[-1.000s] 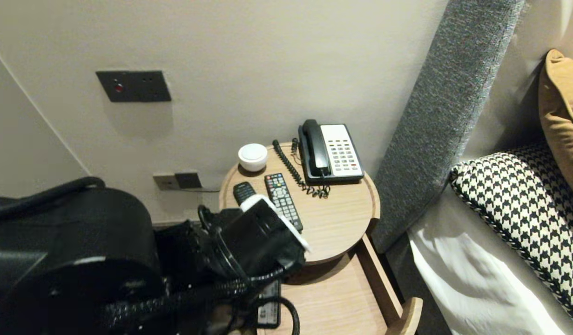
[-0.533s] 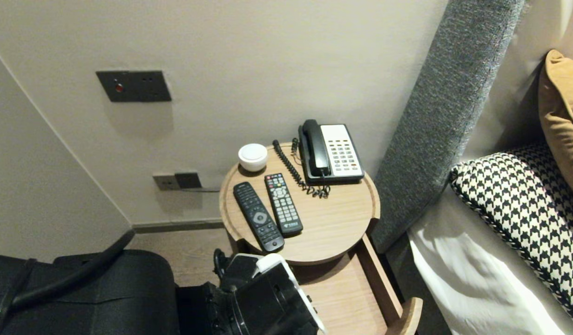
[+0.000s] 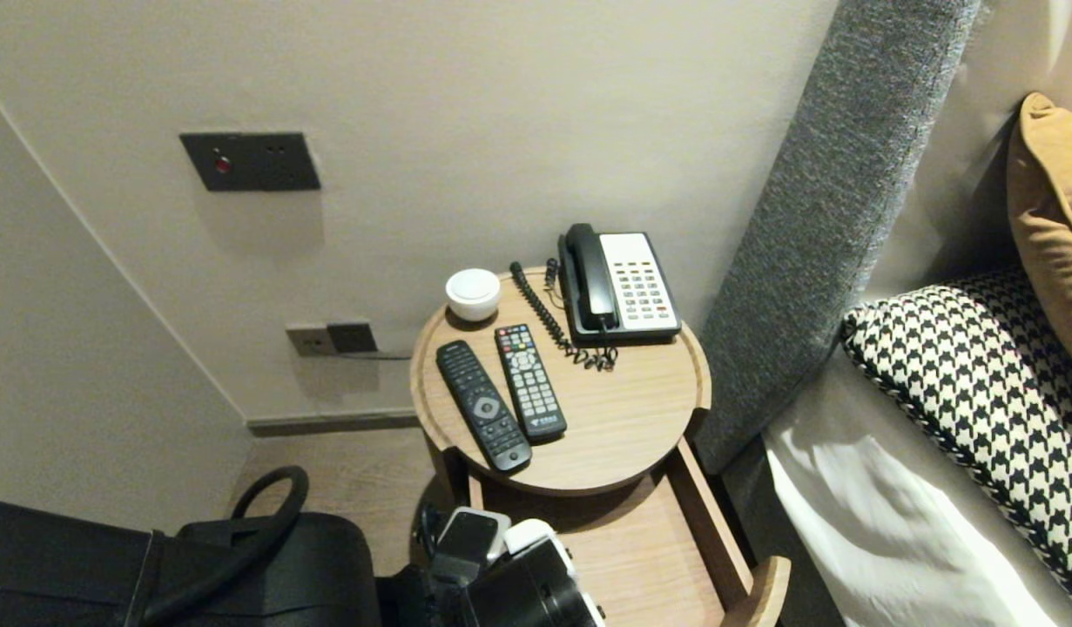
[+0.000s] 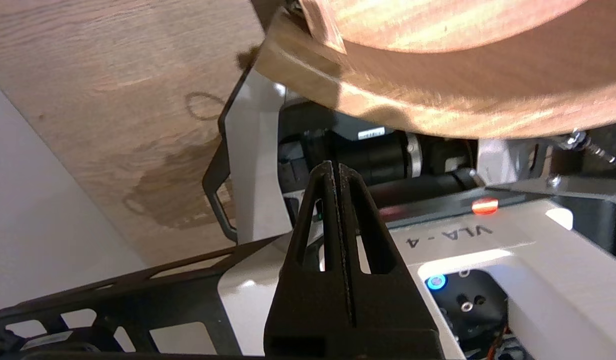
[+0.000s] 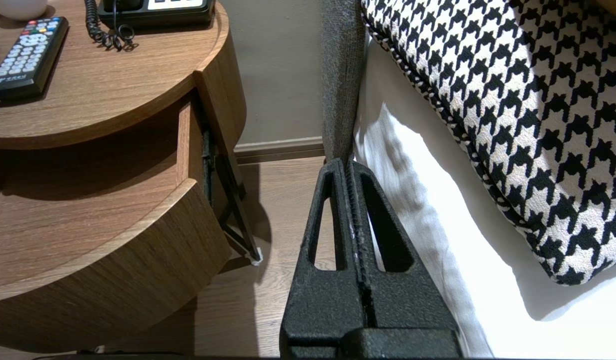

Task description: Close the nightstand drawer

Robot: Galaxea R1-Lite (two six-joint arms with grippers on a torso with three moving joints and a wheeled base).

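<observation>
The left gripper [image 4: 336,167] hangs low at the near left, beside the near-left corner of the drawer [image 3: 640,557] and below the top of the table [image 3: 649,427]. Its fingers are pressed together on nothing and aim under the drawer's curved front toward the robot's own base. It touches and carries nothing, so I judge this a moment between grasps.

Just right of it, the drawer stands pulled out toward the robot from under the round top. The wooden bottom is bare where it shows, but its far part is hidden beneath the top.

On the table, the left remote [image 3: 483,405] and the right remote [image 3: 530,380] lie side by side, close together, both running near to far. A white cup [image 3: 473,294] stands beyond them at the far edge. The phone [image 3: 621,286] sits at the far right, with its coiled cord between it and the cup.

The right gripper [image 5: 349,162] is parked at the near right, between the drawer and the bed [image 5: 488,280], with its fingers closed and empty.

As things lie, both remotes are out on top and the drawer is open.
</observation>
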